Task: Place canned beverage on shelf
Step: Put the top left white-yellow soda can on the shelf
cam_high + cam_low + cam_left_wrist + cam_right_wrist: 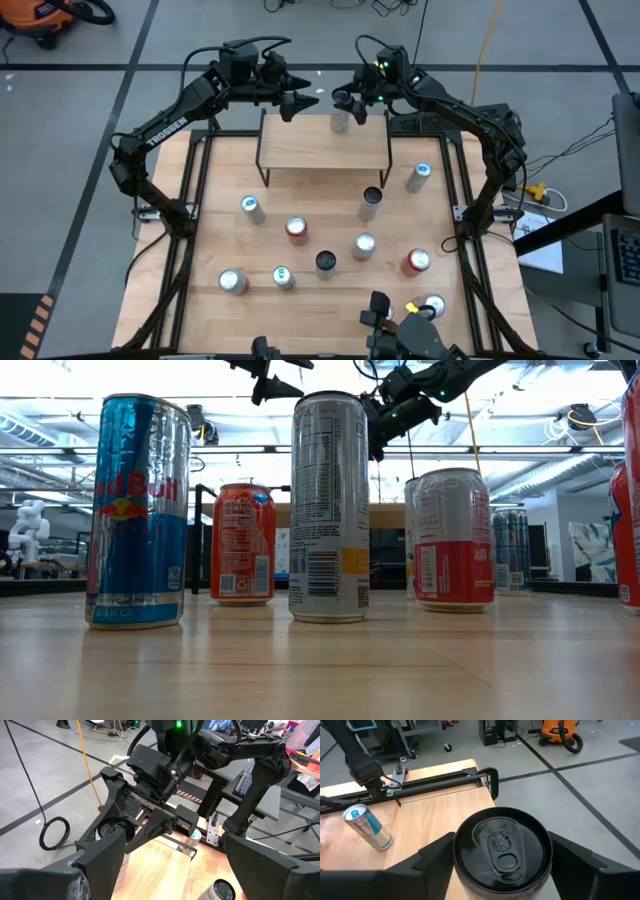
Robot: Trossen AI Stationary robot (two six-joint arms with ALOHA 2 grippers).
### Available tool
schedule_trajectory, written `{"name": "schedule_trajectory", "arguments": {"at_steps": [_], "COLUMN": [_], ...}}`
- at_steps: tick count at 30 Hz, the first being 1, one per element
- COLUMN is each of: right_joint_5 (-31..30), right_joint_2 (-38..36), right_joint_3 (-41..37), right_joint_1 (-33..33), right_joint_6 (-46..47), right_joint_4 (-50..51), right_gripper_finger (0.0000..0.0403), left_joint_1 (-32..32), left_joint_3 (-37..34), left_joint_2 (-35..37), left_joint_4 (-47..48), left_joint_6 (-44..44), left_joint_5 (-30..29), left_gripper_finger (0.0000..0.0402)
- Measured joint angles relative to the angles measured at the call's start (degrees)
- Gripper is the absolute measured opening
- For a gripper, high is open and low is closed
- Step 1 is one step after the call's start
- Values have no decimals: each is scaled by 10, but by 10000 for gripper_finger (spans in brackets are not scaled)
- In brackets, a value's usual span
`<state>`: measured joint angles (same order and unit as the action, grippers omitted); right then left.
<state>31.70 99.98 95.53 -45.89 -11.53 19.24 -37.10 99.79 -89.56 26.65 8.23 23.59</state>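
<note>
High view: wooden table point(200, 200) with a small shelf point(322, 150) at its far edge, light wood top on thin black legs. One silver can point(339, 121) stands upright on the shelf's far edge. The right gripper point(350, 103) sits at that can; from here I cannot tell whether it touches. The left gripper point(296, 104) hovers just beyond the shelf's far edge, well clear of the can, fingers apart and empty. Loose cans stand on the table in front of the shelf, among them a red can point(296, 230), a black-topped can point(326, 262) and a blue-topped can point(419, 177) off the shelf's right end.

Low view: a row of upright cans close to the lens: a blue and silver can point(138, 510), an orange-red can point(243, 544), a tall silver can point(329, 506) and a red and white can point(453, 539). Both arms show high up behind them.

Left wrist view: the left gripper's own fingers point(100, 865) spread wide, nothing between them. The right arm point(165, 765) faces it across the shelf.

Right wrist view: a dark can top point(502, 851) with pull tab fills the gap between the right gripper's fingers point(432, 860), one on each side, close against the can's wall but not plainly pressed to it. A blue and silver can point(366, 826) stands on the table beyond.
</note>
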Motion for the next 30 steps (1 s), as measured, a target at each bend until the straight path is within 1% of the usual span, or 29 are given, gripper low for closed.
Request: {"name": "schedule_trajectory", "arguments": {"at_steps": [4, 8, 11, 16, 19, 22, 24, 30], "right_joint_5": [1, 2, 39, 102, 130, 145, 153, 174], "right_joint_2": [0, 0, 1, 1, 1, 2, 10, 45], "right_joint_3": [0, 0, -1, -1, -1, 0, 16, 94], "right_joint_1": [0, -1, -8, -22, -35, -46, -52, -51], "right_joint_6": [-32, -42, -34, -27, -27, -16, 1, -14], "right_joint_4": [-1, -10, -16, -30, -55, -81, -77, -10], "right_gripper_finger": [223, 223, 228, 224, 225, 226, 226, 226], "left_joint_1": [0, 0, 0, 0, 0, 0, 0, 0], "left_joint_3": [0, 0, 0, 0, 0, 0, 0, 0], "left_joint_2": [0, 0, 0, 0, 0, 0, 0, 0], "left_joint_4": [0, 0, 0, 0, 0, 0, 0, 0], "left_joint_6": [0, 3, 4, 4, 4, 4, 4, 4], "left_joint_5": [0, 0, 0, 0, 0, 0, 0, 0], "left_gripper_finger": [341, 341, 341, 341, 341, 341, 341, 341]}}
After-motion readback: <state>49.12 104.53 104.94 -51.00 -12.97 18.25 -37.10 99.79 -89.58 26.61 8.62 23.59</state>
